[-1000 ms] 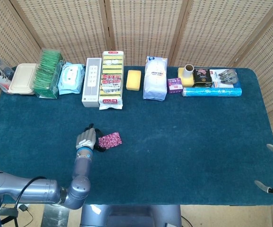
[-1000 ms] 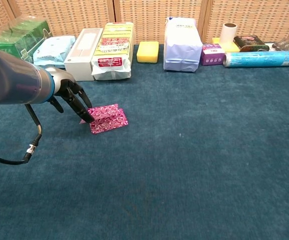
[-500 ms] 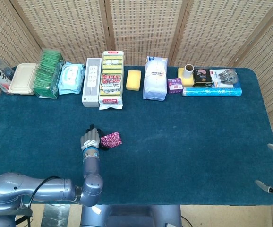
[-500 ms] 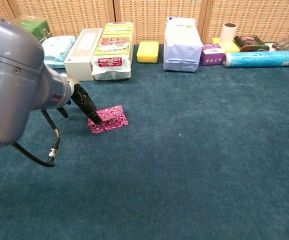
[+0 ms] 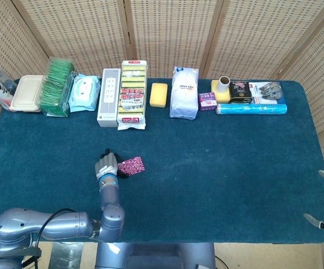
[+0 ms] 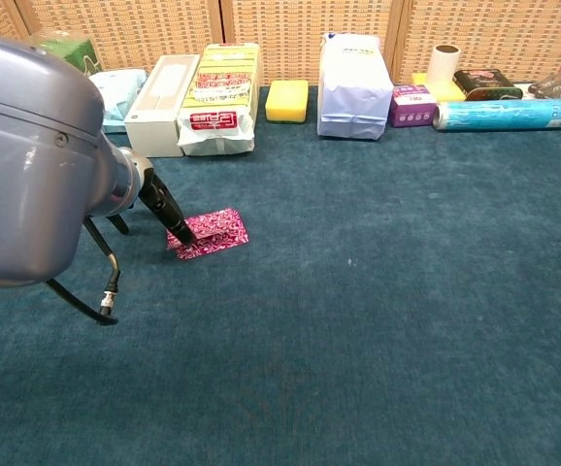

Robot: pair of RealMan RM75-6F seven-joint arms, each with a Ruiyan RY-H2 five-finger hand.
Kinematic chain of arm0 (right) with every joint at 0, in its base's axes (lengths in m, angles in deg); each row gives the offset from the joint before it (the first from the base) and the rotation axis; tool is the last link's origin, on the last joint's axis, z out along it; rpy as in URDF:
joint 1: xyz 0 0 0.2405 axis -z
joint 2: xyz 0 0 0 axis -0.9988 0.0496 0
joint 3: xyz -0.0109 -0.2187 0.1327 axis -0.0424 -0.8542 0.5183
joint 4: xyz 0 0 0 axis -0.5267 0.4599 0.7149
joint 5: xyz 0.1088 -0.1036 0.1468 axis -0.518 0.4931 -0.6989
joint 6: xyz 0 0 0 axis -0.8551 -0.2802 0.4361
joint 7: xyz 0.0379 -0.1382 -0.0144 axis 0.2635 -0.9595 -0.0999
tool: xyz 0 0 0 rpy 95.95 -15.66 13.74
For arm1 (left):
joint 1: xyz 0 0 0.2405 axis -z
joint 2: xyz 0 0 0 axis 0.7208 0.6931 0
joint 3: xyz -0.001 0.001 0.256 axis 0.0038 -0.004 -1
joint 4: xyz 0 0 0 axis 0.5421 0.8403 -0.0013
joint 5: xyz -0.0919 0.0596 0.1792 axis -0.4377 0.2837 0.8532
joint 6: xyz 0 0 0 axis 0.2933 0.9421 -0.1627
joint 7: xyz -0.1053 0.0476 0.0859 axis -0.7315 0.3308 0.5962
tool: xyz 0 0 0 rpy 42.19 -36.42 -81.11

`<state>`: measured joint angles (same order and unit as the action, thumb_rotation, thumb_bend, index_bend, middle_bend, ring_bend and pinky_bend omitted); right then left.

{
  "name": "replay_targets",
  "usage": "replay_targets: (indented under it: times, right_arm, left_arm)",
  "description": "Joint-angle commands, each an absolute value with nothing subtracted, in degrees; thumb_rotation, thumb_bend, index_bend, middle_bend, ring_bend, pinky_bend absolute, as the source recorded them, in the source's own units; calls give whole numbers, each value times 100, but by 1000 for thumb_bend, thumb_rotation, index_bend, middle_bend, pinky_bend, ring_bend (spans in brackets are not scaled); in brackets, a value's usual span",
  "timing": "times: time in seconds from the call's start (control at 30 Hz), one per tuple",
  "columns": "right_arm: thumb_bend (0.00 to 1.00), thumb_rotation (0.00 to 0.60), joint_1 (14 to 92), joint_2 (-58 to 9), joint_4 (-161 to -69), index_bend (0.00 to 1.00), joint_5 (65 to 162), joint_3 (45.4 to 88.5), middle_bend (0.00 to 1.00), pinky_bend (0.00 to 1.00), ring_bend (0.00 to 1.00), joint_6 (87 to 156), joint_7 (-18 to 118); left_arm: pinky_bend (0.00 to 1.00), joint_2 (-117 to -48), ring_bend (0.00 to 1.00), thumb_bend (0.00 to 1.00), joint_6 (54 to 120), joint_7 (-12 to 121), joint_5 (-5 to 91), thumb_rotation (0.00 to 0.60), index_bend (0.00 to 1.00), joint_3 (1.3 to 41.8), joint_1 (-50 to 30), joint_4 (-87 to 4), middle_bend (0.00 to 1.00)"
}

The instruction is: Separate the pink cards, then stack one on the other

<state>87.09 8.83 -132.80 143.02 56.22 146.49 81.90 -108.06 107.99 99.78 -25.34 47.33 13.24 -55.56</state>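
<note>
Pink cards [image 6: 210,233] lie flat on the worktop [image 6: 378,291], probably thin, light and slippery, best pinched at the free right edge; the left hand [image 6: 169,216] presses fingertips on their left end, holding nothing.

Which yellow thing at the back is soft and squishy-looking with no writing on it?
The plain yellow sponge, lying alone between the long packet of sponges and the white bag.
</note>
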Motion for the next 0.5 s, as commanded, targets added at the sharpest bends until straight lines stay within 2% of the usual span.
replay_targets:
  times: [0.03, 0.5]
  right_arm:
    - [0, 600, 8711, 883, -13286, 103, 14303, 5622, 2, 0, 0, 14653, 8182]
    - [0, 600, 8721, 898, -13248, 102, 14297, 5626, 2, 0, 0, 14675, 8282]
  left_arm:
    - [179, -10865, 0, 297, 10828, 9962, -2456, 600, 367, 4786, 1302, -5498, 0]
    - [183, -11021, 0, 267, 10774, 10058, -2289, 600, 366, 4995, 1194, -5412, 0]
